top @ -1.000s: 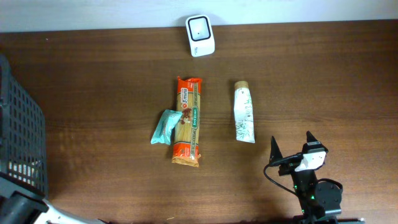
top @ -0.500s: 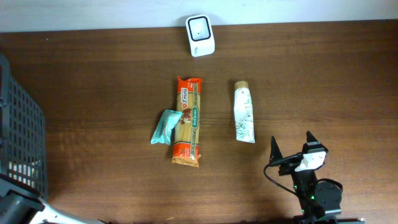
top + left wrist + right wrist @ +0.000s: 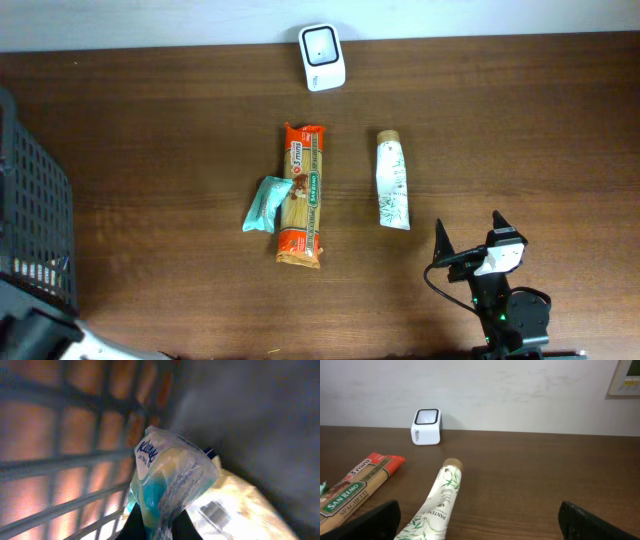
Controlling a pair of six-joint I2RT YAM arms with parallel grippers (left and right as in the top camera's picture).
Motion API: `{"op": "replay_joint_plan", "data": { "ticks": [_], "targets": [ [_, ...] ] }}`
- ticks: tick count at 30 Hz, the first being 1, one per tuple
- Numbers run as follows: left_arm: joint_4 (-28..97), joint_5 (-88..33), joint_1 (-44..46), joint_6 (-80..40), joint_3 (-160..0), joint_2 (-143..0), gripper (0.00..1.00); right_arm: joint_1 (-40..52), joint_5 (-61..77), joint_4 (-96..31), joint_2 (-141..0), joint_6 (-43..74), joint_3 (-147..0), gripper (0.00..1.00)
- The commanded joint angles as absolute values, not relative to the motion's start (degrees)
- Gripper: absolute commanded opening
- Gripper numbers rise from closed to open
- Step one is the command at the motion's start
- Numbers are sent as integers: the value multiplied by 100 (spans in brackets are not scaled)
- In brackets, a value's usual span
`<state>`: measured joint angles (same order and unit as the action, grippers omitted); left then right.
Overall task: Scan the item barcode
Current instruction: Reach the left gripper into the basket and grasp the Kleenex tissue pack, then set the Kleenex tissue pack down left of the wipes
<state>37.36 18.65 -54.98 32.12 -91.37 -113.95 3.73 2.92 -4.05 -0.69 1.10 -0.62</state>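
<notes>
In the left wrist view my left gripper is shut on a blue and white Kleenex tissue pack, pinching its lower end between both dark fingers, inside the black basket. Under it lies a pale packet with a barcode label. The white scanner stands at the table's far edge, also visible as the scanner in the right wrist view. My right gripper stands open near the front right, with nothing between its fingers.
A spaghetti pack, a teal packet touching its left side and a white Pantene tube lie mid-table. The black mesh basket stands at the left edge. The tube lies just ahead of my right gripper.
The left gripper has closed onto the tissue pack in the basket. The left arm has shifted slightly at the bottom left corner. The right arm and the table items have not moved.
</notes>
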Motion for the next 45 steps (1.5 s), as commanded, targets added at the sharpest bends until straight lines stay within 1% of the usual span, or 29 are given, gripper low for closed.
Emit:
{"op": "replay_joint_plan", "data": {
  "ticks": [1,5,7,8,10,11,12,14,15,16,18,20,24,26,28,31,32,35,38,41,42,44,45],
  "targets": [
    [3645,1824,-5124,2928,-9214,-10224,0,336,322,-427,-36,113,-32,99],
    [3516,1817,-4744,1992,-9216,-9376,0,336,322,-427,-36,113,-32,99],
    [3662,1302,-4414,1328,-9214,-9021,0,336,322,-427,-36,113,-32,99],
    [3809,801,-4261,947,-9214,-8919,0,336,322,-429,-36,113,-32,99],
    [4206,-888,-3835,215,-9214,-8809,0,336,322,-427,-36,113,-32,99],
    [4329,-1590,-3621,134,-9214,-8812,0,336,322,-427,-36,113,-32,99],
    [4414,-1916,-3312,123,-9209,-8814,0,336,322,-427,-36,113,-32,99],
    [4440,-1765,-2799,128,-9209,-8803,0,336,322,-427,-36,113,-32,99],
    [4442,-1461,-2471,128,-9209,-8794,0,336,322,-427,-36,113,-32,99],
    [4458,-1365,-2324,130,-9209,-8794,0,336,322,-429,-36,113,-32,99],
    [4536,-690,-1977,152,-9209,-8794,0,336,322,-429,-36,113,-32,99],
    [4504,-185,-1852,290,-9209,-8794,0,336,322,-427,-36,113,-32,99],
    [4200,-110,-1852,360,-9209,-8654,0,336,322,-427,-36,113,-32,99],
    [3981,-134,-1785,622,-9209,-8401,0,336,322,-427,-36,113,-32,99],
    [3972,-130,-1481,1035,-9209,-8040,0,336,322,-427,-36,113,-32,99],
    [4364,-530,-757,1039,-9207,-7811,0,336,322,-427,-36,113,-32,99],
    [4617,-622,-381,1037,-9170,-7902,0,336,322,-427,-36,113,-32,98],
    [4866,-593,336,1035,-8809,-8289,0,336,322,-429,-36,113,-32,99],
    [4801,-126,919,301,-7979,-9000,0,336,322,-427,-36,113,-32,99],
    [4362,10,1234,272,-7395,-9725,0,336,322,-427,-36,113,-32,99],
    [4193,10,1350,270,-7301,-10077,0,336,322,-427,-36,113,-32,99],
    [4086,8,1422,270,-7301,-10315,0,336,322,-429,-36,113,-32,99],
    [4053,5,1435,270,-7301,-10385,17,336,322,-427,-36,113,-32,99]
  ]
}}
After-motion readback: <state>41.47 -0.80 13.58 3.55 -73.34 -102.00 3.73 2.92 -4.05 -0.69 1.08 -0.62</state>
